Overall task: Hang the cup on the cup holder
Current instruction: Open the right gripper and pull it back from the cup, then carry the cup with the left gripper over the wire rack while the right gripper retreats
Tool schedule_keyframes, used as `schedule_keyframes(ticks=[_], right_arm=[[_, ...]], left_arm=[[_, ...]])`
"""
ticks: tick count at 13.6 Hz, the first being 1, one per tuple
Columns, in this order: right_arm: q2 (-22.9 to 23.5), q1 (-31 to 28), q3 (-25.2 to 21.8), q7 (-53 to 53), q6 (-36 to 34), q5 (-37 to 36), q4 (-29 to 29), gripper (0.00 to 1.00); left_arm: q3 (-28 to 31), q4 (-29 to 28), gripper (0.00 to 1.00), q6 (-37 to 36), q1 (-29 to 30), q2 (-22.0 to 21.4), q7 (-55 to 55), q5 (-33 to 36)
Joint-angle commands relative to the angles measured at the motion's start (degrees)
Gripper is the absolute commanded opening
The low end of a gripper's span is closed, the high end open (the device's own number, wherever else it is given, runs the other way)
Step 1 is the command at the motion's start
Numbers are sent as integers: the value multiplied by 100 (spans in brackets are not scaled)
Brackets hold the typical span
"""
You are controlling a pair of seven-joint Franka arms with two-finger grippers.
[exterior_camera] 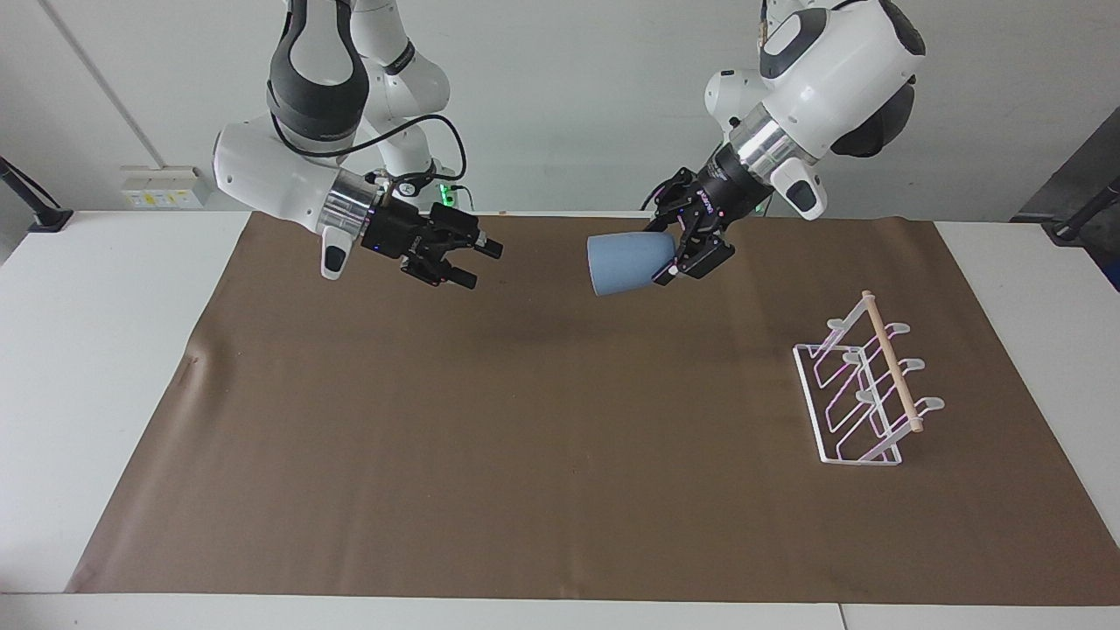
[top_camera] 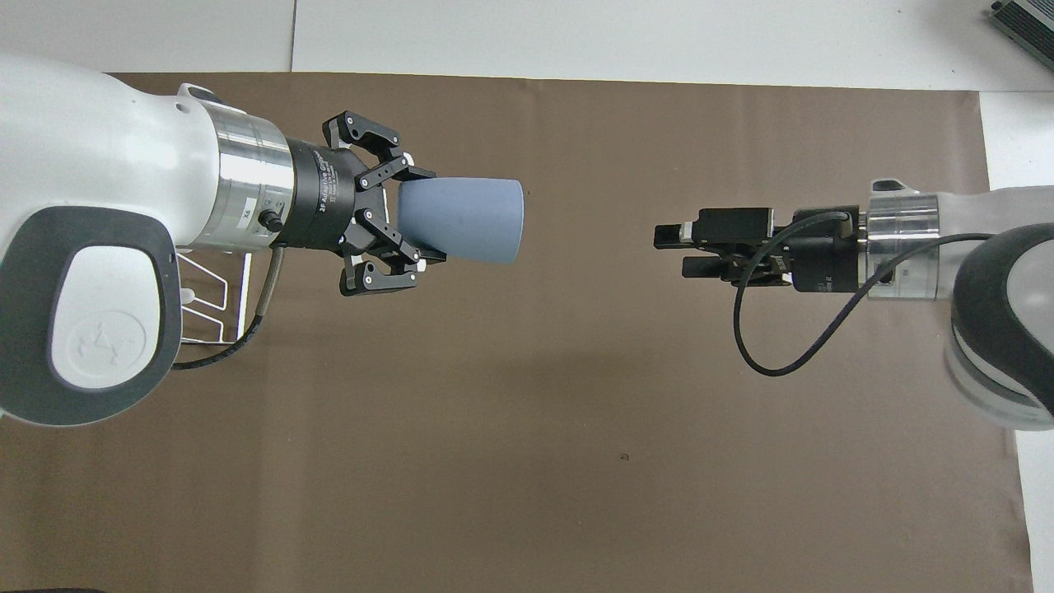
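Observation:
The light-blue cup (exterior_camera: 626, 261) lies on its side in the air, held by its narrow base, with its open mouth toward the right arm's end. My left gripper (exterior_camera: 678, 254) is shut on that base over the mat, up in the air. In the overhead view the left gripper (top_camera: 428, 218) and the cup (top_camera: 469, 221) show clearly. My right gripper (exterior_camera: 477, 262) is open and empty, well apart from the cup, and it also shows in the overhead view (top_camera: 671, 251). The white wire cup holder (exterior_camera: 862, 385) stands on the mat toward the left arm's end. My left arm partly hides the holder in the overhead view (top_camera: 214, 288).
A brown mat (exterior_camera: 525, 455) covers most of the white table (exterior_camera: 96, 350). A wall socket block (exterior_camera: 162, 185) sits at the right arm's end near the robots. A grey device (top_camera: 1025, 21) shows at the table's corner farthest from the robots.

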Motion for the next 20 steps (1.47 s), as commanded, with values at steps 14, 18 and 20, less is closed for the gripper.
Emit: schedule_keyframes(ticks=[14, 18, 20], right_arm=[[-35, -305, 15, 446, -860, -5131, 1568, 100], [-44, -561, -12, 542, -1765, -5202, 1999, 100], [-139, -692, -3, 718, -2040, -5369, 1975, 100]], left_arm=[[6, -790, 0, -235, 574, -485, 2659, 2833], [15, -992, 0, -209, 891, -573, 3826, 3334], [6, -1036, 0, -218, 1101, -590, 4162, 3476]])
